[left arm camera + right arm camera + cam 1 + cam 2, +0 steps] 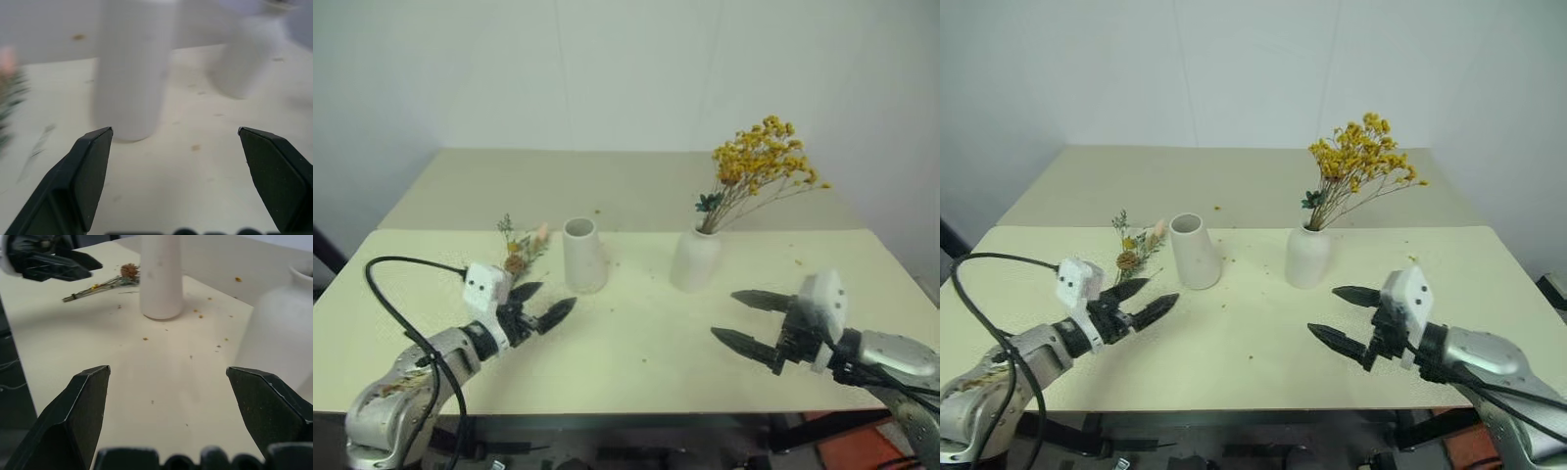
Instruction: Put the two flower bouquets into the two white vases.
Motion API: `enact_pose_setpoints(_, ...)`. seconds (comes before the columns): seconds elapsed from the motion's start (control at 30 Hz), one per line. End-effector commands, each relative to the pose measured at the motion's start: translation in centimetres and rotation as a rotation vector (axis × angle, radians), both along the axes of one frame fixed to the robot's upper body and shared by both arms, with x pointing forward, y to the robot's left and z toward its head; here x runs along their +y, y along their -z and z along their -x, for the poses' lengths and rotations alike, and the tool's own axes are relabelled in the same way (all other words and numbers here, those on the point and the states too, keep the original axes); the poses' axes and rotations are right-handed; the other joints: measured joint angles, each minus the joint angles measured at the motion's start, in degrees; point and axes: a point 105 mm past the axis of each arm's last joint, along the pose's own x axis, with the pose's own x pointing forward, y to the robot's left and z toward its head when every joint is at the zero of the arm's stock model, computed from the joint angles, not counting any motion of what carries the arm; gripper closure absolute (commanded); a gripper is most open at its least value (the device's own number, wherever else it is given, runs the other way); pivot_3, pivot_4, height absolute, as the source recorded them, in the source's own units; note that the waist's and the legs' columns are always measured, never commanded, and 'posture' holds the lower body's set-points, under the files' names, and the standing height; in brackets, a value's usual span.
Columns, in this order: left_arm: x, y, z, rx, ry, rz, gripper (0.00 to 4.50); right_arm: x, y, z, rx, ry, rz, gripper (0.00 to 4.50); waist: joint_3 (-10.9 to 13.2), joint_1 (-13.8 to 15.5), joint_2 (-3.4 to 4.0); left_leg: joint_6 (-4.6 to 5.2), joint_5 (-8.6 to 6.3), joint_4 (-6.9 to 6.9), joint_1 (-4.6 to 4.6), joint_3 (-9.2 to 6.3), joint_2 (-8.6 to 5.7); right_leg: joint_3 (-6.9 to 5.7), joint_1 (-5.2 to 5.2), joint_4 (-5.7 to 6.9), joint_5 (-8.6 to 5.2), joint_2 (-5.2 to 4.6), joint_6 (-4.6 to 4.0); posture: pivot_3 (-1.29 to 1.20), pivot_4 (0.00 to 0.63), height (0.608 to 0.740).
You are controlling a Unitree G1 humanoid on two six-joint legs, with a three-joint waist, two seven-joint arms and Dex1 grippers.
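A pale table (1263, 338) carries two white vases and two dried bouquets, with both of the robot's grippers hovering low over its near edge. The left gripper (1141, 299) holds nothing, its black fingers spread wide and aimed toward the tapered cone vase (1193, 251), which stands upright just ahead of it with an empty wide mouth. Just beside that gripper, on its outer side, the sparse grey-green bouquet (1134, 247) lies flat on the tabletop, its brown cone head and pink plume pointing away from the robot, close to the cone vase but apart from it. The right gripper (1346, 318) is likewise spread wide and empty, angled inward toward the middle of the table. Ahead of it stands the rounded bottle vase (1308, 257), with the bushy mustard-yellow bouquet (1361, 159) already planted in its narrow neck and leaning away from the cone vase. Small yellow crumbs (199, 313) dot the surface between the vases.
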Motion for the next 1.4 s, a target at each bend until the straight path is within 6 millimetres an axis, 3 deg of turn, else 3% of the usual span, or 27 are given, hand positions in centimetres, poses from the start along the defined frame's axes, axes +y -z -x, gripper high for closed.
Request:
enact_pose_setpoints(0.03, 2.4, -3.2, -0.3, -0.068, -0.171, -0.043, 0.00, 2.3, -1.6, -0.7, -0.057, -0.046, 0.028, 0.04, 0.01, 0.05, -0.03, 0.00, 0.00, 0.00, 0.03, -0.01, 0.00, 0.00, 0.00, 0.02, 0.00, 0.03, 0.00, 0.00, 0.150, 0.740)
enact_pose_setpoints(0.2, 4.7, -1.5, -2.0, 0.188, -0.336, -0.095, 0.00, 4.0, -2.3, -1.5, -0.007, -0.205, 0.123, 0.04, 0.01, 0.81, -0.03, -0.02, 0.01, 0.00, -0.13, -0.11, -0.07, -0.17, -0.03, -0.05, -0.02, -0.03, -0.07, 0.00, 0.150, 0.740)
enact_pose_setpoints(0.33, 5.2, -0.7, -2.6, 0.340, -0.417, -0.104, 0.00, 4.3, -2.4, -2.4, 0.041, -0.221, 0.199, 0.04, 0.01, 0.74, -0.05, -0.08, -0.04, -0.01, -0.43, -0.24, -0.13, -0.38, -0.17, -0.22, 0.19, -0.15, -0.42, 0.00, 0.150, 0.740)
enact_pose_setpoints(0.53, 5.8, -0.2, -5.1, 0.413, -0.485, -0.128, 0.00, 4.7, -2.1, -2.2, 0.104, -0.271, 0.235, 0.04, 0.00, 1.19, -0.07, -0.28, 0.01, -0.02, -1.20, -0.32, -0.18, -0.43, -1.12, 0.05, 0.28, -0.24, -0.55, 0.00, 0.150, 0.740)
enact_pose_setpoints(0.8, 5.2, -0.1, -7.5, 0.441, -0.393, -0.164, 0.00, 4.4, -3.0, -1.5, 0.119, -0.291, 0.247, 0.04, 0.00, 1.30, -0.07, -0.32, 0.04, -0.02, -1.24, -0.34, -0.17, -0.48, -1.15, 0.05, 0.32, -0.23, -0.61, 0.00, 0.150, 0.740)
enact_pose_setpoints(1.0, 4.2, 1.4, -8.4, 0.479, -0.337, -0.169, 0.00, 3.8, -3.2, -0.8, 0.128, -0.274, 0.255, 0.04, 0.00, 1.75, -0.07, -0.32, 0.04, -0.02, -1.25, -0.34, -0.17, -0.49, -1.15, 0.06, 0.32, -0.25, -0.61, 0.00, 0.150, 0.740)
enact_pose_setpoints(1.13, 3.9, 2.0, -9.1, 0.482, -0.335, -0.193, 0.89, 3.6, -3.2, -0.7, 0.129, -0.250, 0.254, 0.00, 0.00, 1.95, -0.07, -0.32, 0.04, -0.01, -1.24, -0.33, -0.18, -0.49, -1.13, 0.06, 0.32, -0.26, -0.60, 0.00, 0.150, 0.740)
enact_pose_setpoints(1.4, 3.8, 2.2, -9.8, 0.494, -0.326, -0.164, 3.63, 3.3, -2.9, -0.7, 0.136, -0.216, 0.261, 0.00, 0.00, 1.98, -0.07, -0.32, 0.05, -0.01, -1.24, -0.34, -0.19, -0.50, -1.12, 0.08, 0.32, -0.26, -0.60, 0.00, 0.150, 0.740)
